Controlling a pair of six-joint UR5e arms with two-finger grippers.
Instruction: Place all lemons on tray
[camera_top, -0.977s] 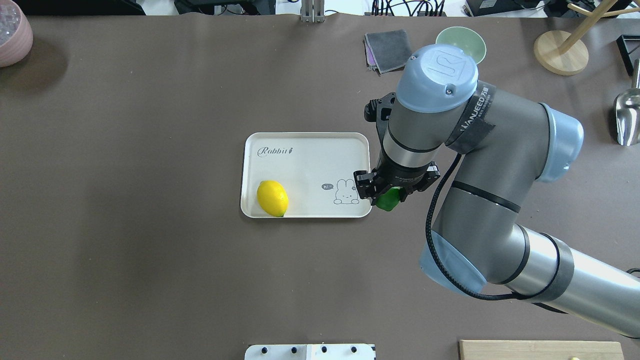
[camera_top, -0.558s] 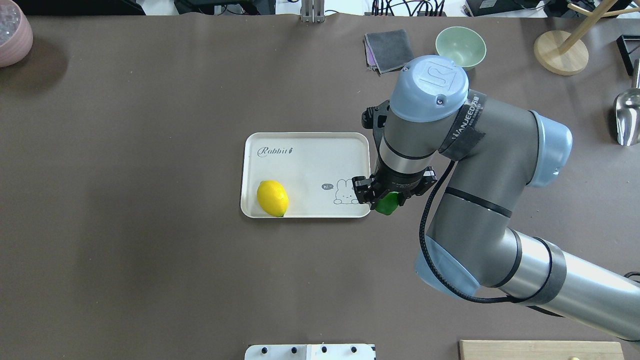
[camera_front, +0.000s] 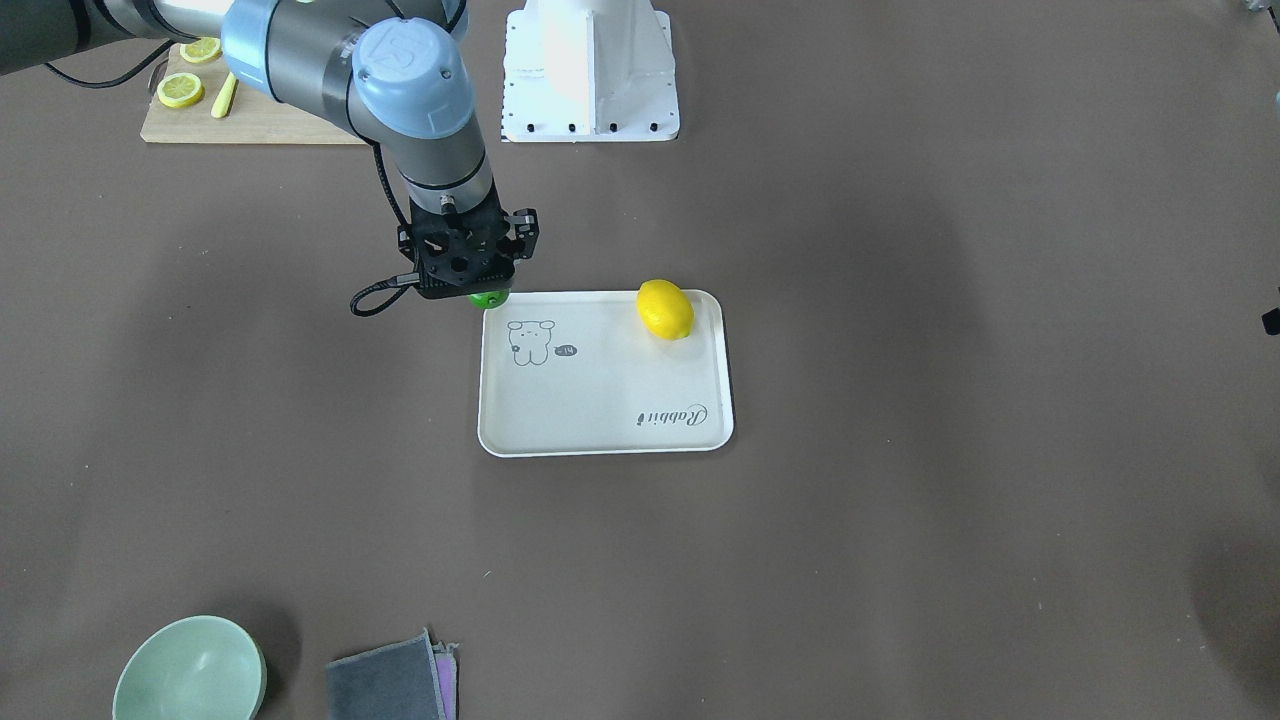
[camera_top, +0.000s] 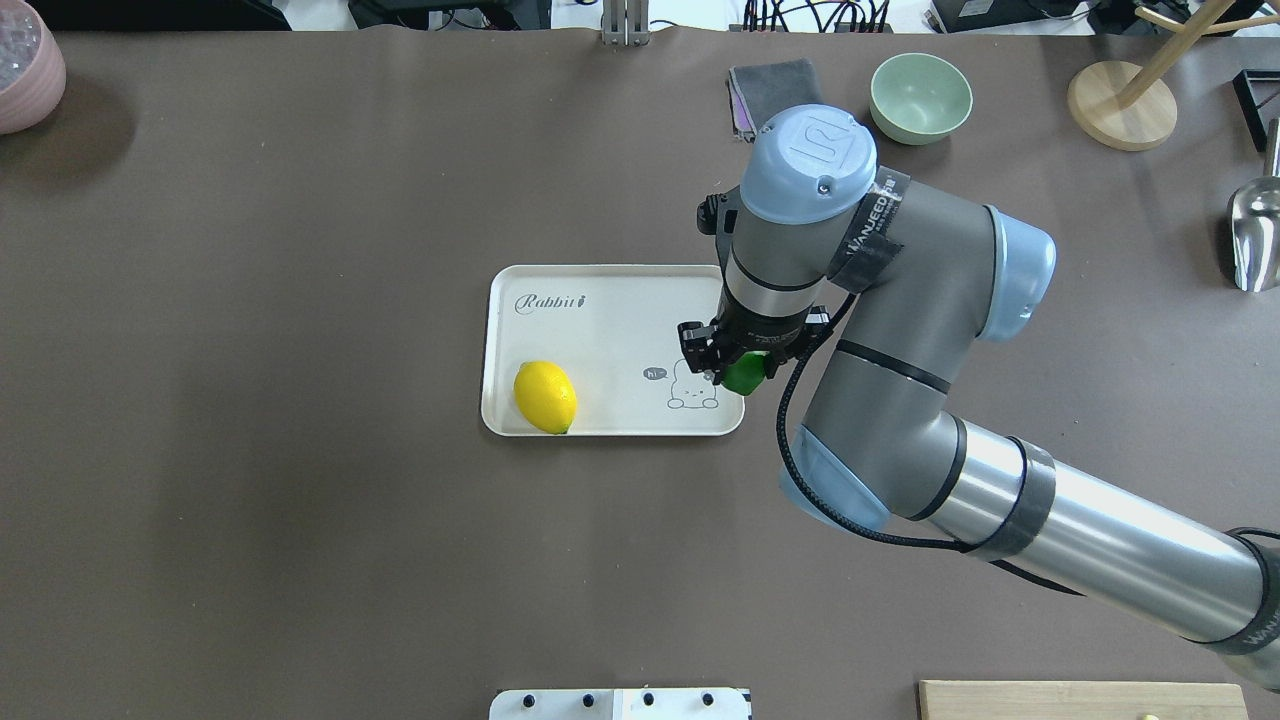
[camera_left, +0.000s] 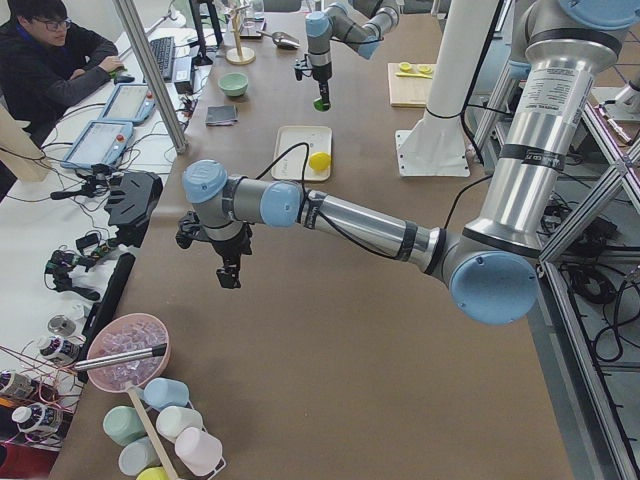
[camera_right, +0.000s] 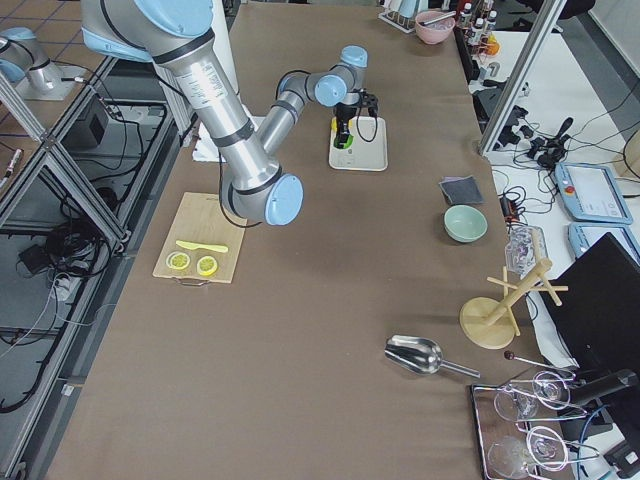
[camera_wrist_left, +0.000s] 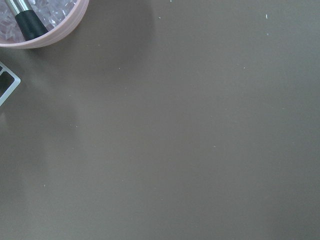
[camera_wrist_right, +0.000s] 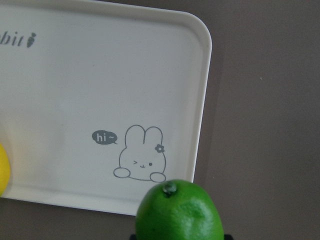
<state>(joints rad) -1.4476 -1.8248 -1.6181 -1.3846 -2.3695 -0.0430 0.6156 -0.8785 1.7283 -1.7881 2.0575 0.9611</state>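
Brown table (camera_top: 300, 250) bears tray (camera_top: 600, 285); right jaws grip green lemon (camera_top: 744, 375), left jaws unclear

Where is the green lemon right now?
In the overhead view the green lemon hangs in the right gripper just over the tray's right edge, beside the rabbit drawing; the yellow lemon lies at the tray's opposite end.

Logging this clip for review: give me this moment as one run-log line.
right gripper: shut on green lemon, over tray corner | yellow lemon: on tray | left gripper: far off, empty, jaw state unclear
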